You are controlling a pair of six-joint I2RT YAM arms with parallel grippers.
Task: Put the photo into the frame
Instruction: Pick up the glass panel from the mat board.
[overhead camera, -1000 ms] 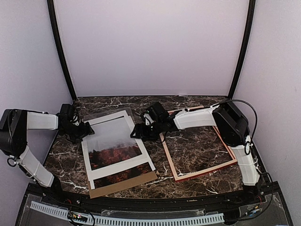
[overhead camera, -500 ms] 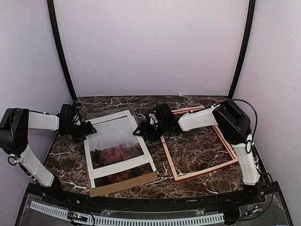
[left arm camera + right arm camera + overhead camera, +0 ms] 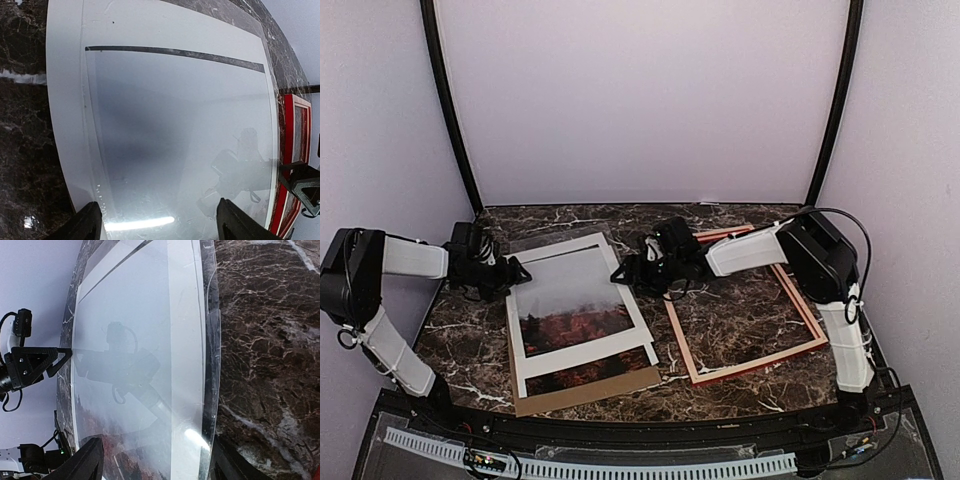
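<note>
The photo point(image 3: 575, 310), grey sky over red-orange trees, lies face up at the table's left-centre under a white mat point(image 3: 520, 335). A clear sheet point(image 3: 212, 340) covers both. The frame point(image 3: 755, 363) lies flat to the right, with only marble showing inside it, and its red edge point(image 3: 292, 150) shows in the left wrist view. My left gripper point(image 3: 515, 272) point(image 3: 160, 227) is open at the stack's far left edge. My right gripper point(image 3: 625, 272) point(image 3: 152, 465) is open at the far right edge. Each one's fingers stand wide apart over the glossy sheet.
A brown cardboard backing board point(image 3: 590, 390) sticks out from under the stack at the front. Dark marble table point(image 3: 740, 310) runs back to the pale walls. Two black corner posts point(image 3: 450, 110) stand at the rear.
The stack with the photo has slid and turned a little to the right. Both grippers have moved right with it, the left following its edge and the right backing toward the frame.
</note>
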